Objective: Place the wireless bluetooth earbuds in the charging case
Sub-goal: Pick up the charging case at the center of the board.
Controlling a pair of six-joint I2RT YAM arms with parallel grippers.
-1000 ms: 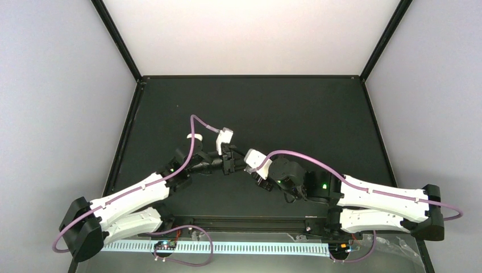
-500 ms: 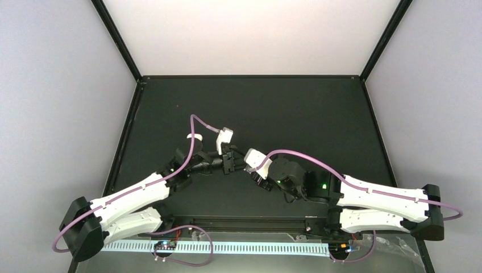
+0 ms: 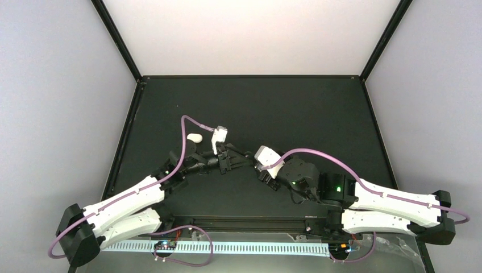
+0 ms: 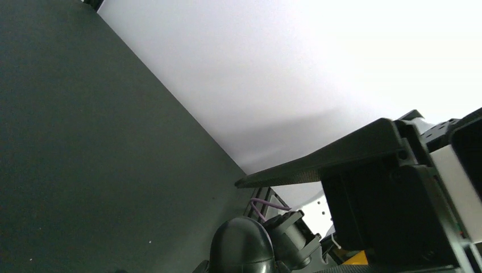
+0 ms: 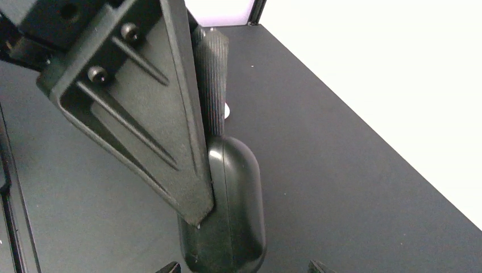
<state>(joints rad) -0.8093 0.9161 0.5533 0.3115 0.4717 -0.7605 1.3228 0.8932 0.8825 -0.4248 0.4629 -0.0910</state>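
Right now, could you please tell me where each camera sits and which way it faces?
Top external: above and behind both arms, looking down on the table; left gripper near right gripper.
Left wrist: low over the table, tilted toward the right wall; a black finger and housing show at right.
Right wrist: faces the left gripper's fingers clamping the black case; own fingertips peek in below.
Shared: top and right wrist both show the left gripper.
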